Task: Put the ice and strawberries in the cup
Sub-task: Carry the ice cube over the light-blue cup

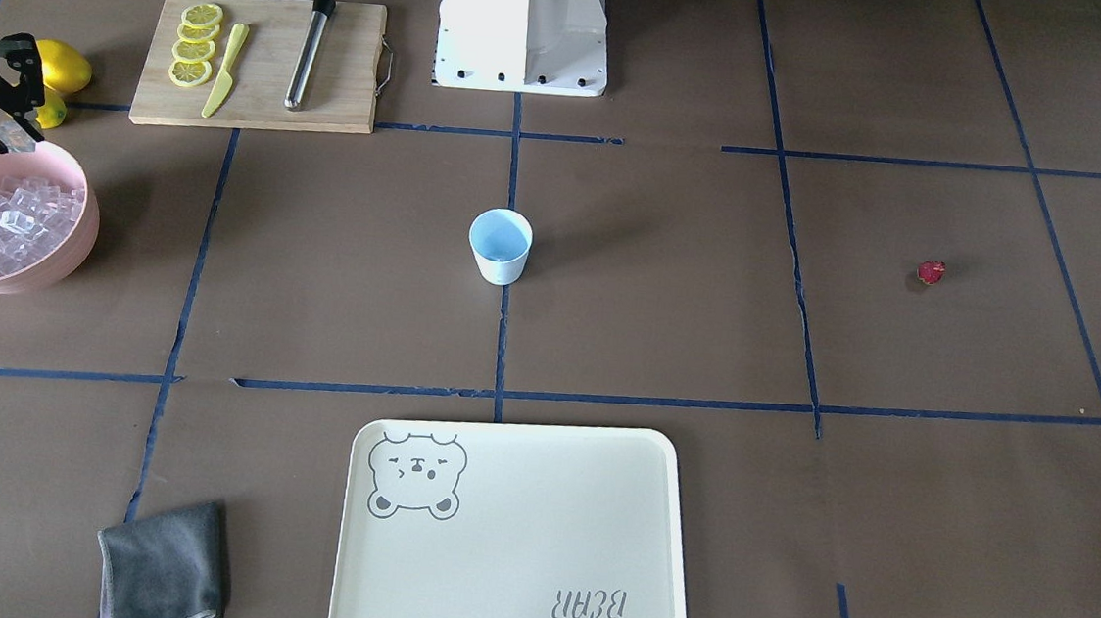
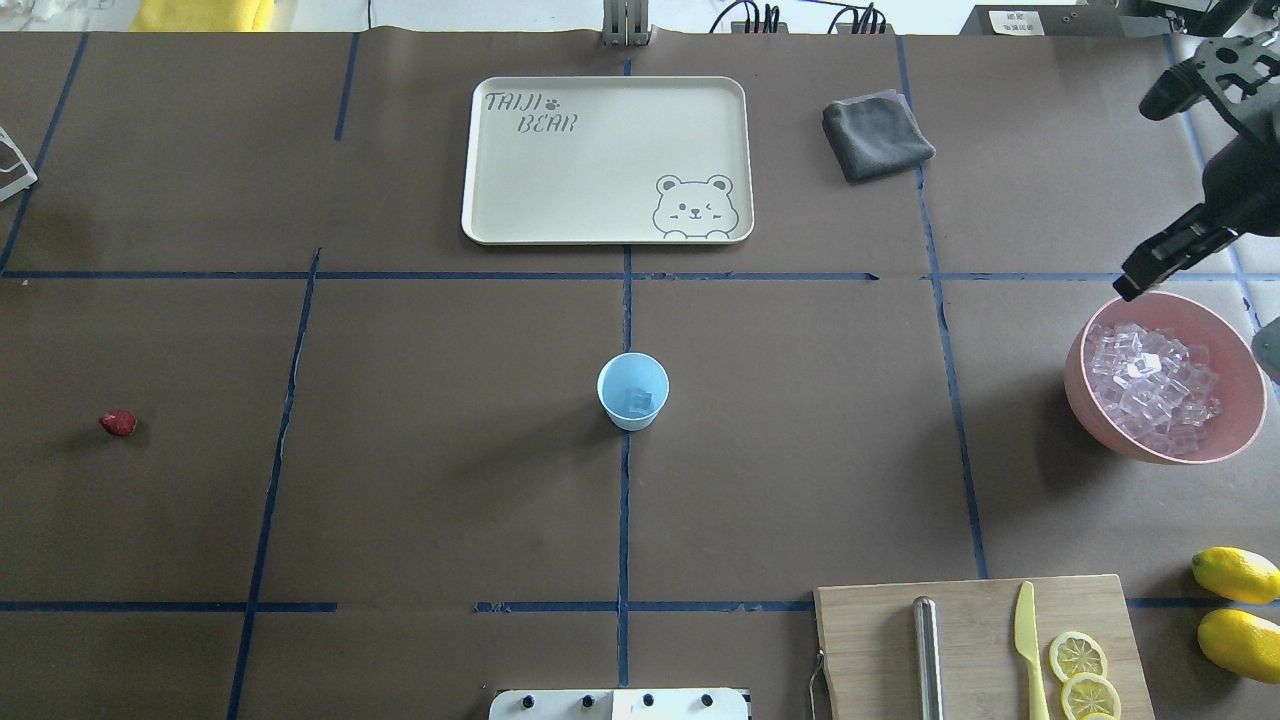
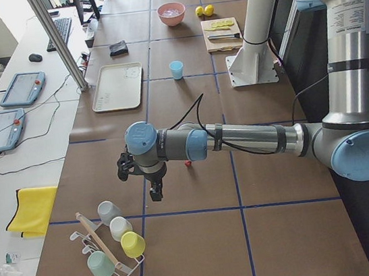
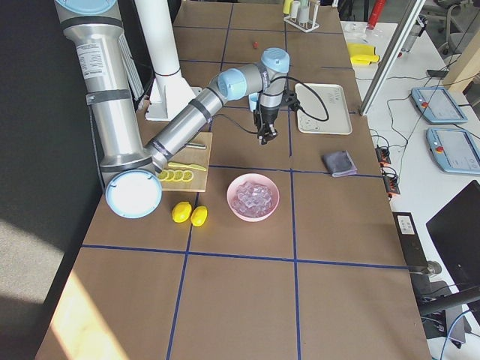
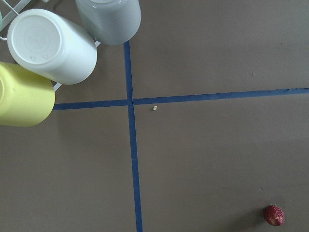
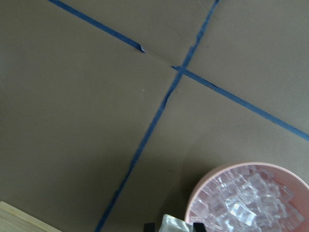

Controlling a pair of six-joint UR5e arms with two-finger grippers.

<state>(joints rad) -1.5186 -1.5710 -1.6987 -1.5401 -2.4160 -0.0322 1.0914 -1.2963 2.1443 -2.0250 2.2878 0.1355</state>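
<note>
The cup (image 1: 499, 246) stands upright at the table's middle; in the overhead view (image 2: 633, 392) one clear cube lies in it. The ice (image 2: 1150, 385) fills the pink bowl (image 2: 1085, 395) at the robot's right. My right gripper (image 1: 11, 141) hangs over the bowl's far rim, shut on one ice cube (image 6: 176, 224). The strawberry (image 2: 118, 423) lies alone on the table at the robot's left, also in the left wrist view (image 5: 273, 215). My left gripper (image 3: 152, 190) hovers near a mug rack, short of the strawberry; I cannot tell if it is open or shut.
A cutting board (image 2: 980, 640) with lemon slices, a yellow knife and a steel muddler lies near the base on the right. Two lemons (image 2: 1235, 575) lie beside it. A cream tray (image 2: 600, 230) and a grey cloth (image 2: 876, 135) lie far. The mug rack (image 5: 48, 48) stands at the left end.
</note>
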